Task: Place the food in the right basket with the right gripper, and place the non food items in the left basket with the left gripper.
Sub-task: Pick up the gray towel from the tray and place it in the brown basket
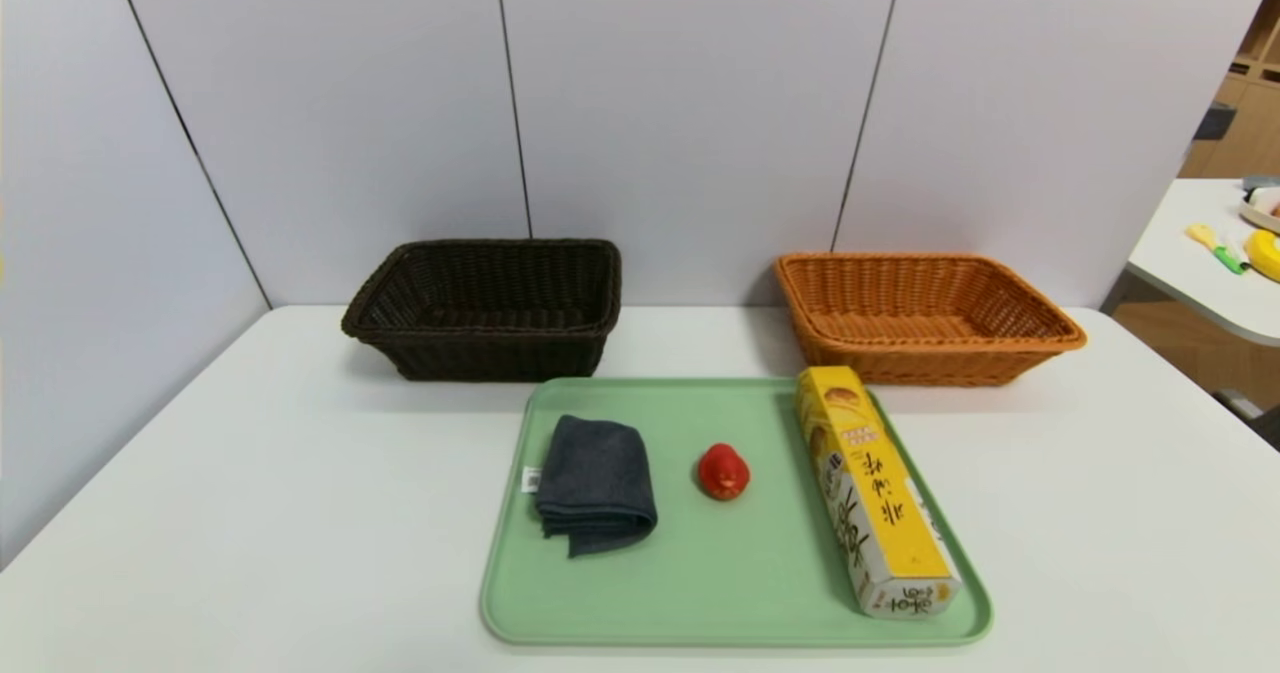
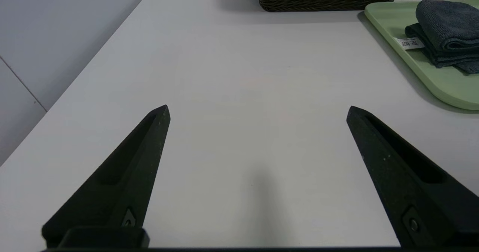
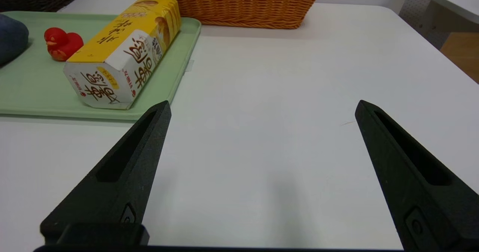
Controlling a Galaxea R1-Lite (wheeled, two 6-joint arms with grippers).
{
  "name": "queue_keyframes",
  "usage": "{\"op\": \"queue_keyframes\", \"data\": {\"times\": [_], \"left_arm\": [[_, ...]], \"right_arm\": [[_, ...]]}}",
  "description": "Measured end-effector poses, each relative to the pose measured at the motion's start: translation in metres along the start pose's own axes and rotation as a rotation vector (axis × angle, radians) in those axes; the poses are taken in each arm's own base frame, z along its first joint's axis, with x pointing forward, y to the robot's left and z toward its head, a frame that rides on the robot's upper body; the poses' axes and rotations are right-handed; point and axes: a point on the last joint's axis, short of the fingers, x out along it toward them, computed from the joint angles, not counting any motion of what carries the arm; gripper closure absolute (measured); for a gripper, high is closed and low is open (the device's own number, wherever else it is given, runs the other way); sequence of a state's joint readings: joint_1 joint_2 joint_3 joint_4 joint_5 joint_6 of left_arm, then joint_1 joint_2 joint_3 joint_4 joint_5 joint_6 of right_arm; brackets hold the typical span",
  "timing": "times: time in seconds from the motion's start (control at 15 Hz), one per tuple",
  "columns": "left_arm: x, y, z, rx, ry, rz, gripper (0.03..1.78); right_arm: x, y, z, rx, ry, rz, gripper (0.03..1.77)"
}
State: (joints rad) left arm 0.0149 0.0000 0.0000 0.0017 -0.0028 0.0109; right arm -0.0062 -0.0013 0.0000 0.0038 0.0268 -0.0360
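On the green tray [image 1: 700, 593] lie a long yellow carton of food [image 1: 872, 483] along its right side, a small red duck toy [image 1: 723, 471] in the middle and a folded grey-blue cloth [image 1: 596, 483] at the left. The dark brown left basket [image 1: 487, 305] and the orange right basket [image 1: 922, 315] stand behind the tray, both empty. Neither arm shows in the head view. My left gripper [image 2: 258, 109] hangs open over bare table left of the tray, the cloth [image 2: 447, 35] ahead of it. My right gripper [image 3: 262, 108] hangs open over bare table right of the tray, near the carton [image 3: 123, 53].
Grey wall panels [image 1: 640, 103] close off the table's back and left side. A second white table [image 1: 1200, 263] with small items stands off to the right, past a gap at my table's right edge.
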Motion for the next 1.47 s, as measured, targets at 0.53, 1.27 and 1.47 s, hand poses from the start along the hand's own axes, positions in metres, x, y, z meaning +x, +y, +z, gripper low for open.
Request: {"op": "queue_keyframes", "data": {"times": [0.53, 1.27, 1.47], "left_arm": [[0.000, 0.000, 0.000, 0.000, 0.000, 0.000, 0.12], [0.001, 0.000, 0.000, 0.002, 0.019, 0.000, 0.12], [0.002, 0.000, 0.015, 0.024, 0.068, -0.010, 0.12]], "right_arm": [[0.000, 0.000, 0.000, 0.000, 0.001, 0.000, 0.10], [0.000, 0.000, 0.000, 0.000, 0.001, 0.000, 0.10], [0.000, 0.000, 0.000, 0.000, 0.000, 0.000, 0.10]]}}
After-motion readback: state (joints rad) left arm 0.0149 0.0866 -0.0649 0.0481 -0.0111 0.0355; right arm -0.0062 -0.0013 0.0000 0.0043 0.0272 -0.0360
